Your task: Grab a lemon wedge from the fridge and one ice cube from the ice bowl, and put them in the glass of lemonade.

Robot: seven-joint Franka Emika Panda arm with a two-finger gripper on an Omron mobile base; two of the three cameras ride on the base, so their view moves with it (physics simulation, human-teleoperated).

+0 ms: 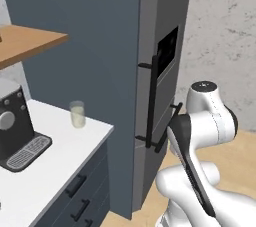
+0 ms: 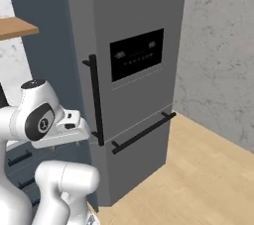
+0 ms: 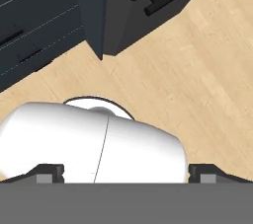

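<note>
Black-and-silver coffee machine stands on white countertop above dark blue-grey drawer cabinets; wooden shelf overhead; pale wood floor.

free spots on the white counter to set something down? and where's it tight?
The counter is bare in a broad patch between the glass of lemonade, the coffee machine and the front edge over the drawers. Tight behind the glass, toward the fridge. Crowded at the left, where the machine's drip tray juts out.
</note>
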